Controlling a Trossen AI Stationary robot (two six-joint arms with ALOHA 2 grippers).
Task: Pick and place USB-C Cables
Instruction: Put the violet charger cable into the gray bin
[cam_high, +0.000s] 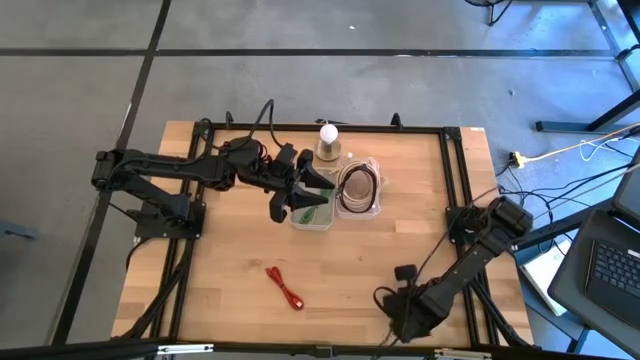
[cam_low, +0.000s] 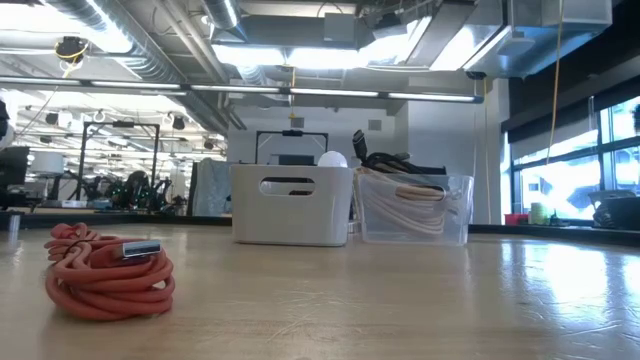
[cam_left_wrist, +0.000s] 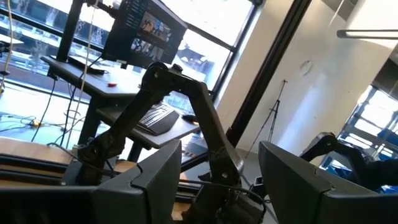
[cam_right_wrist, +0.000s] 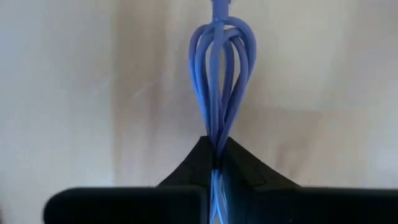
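Observation:
A red cable bundle (cam_high: 285, 287) lies on the near part of the table, close to the low view's camera (cam_low: 108, 270). Cream-white coils (cam_high: 358, 187) sit in a clear bin (cam_low: 412, 207). Something green (cam_high: 311, 213) shows inside the white bin (cam_high: 312, 218). My left gripper (cam_left_wrist: 219, 180) is open and hovers at the white bin's left edge (cam_high: 287, 200), fingers level, nothing between them. My right arm (cam_high: 425, 295) is folded at the near right corner. Its gripper (cam_right_wrist: 214, 163) is shut on a purple cable bundle (cam_right_wrist: 219, 74). My right gripper pinches the purple bundle between its two shut fingers (cam_right_wrist: 249, 171), several strands together at a folded part (cam_right_wrist: 216, 140). The loops fan out beyond the fingertips toward a gathered end (cam_right_wrist: 217, 9). Whether the bundle touches the table below cannot be told.
A white ball on a round metal base (cam_high: 328, 140) stands just behind the two bins. A black frame (cam_high: 455, 170) runs along the table's edges. Bare wood lies between the bins and the red bundle. Desks, monitors and cables show beyond the table.

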